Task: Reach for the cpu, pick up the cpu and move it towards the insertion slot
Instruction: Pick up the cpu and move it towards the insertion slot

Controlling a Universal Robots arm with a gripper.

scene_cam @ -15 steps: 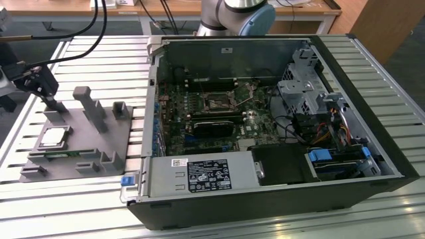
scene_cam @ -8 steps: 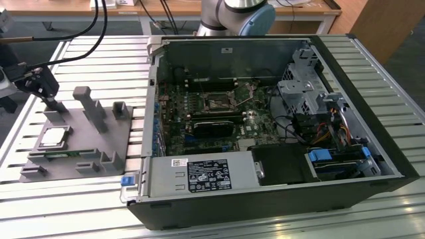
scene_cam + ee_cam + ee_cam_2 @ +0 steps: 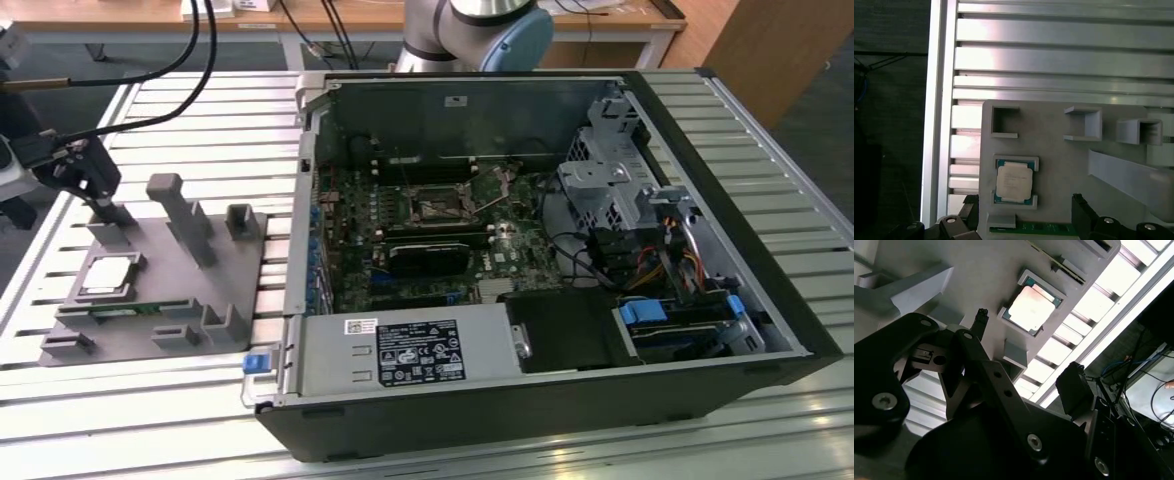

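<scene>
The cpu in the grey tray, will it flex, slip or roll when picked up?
Probably stiff: the cpu is a flat square chip with a metal top. That shiny lid may be slippery. Seated in a recess of the grey tray, it likely won't roll or tip.

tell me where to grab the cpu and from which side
I'd come straight down from above: the cpu lies flat, metal top up, in a shallow recess of the grey holder. Pinch its two opposite edges where the recess walls leave gaps; the corners are boxed in by raised lips.
</scene>
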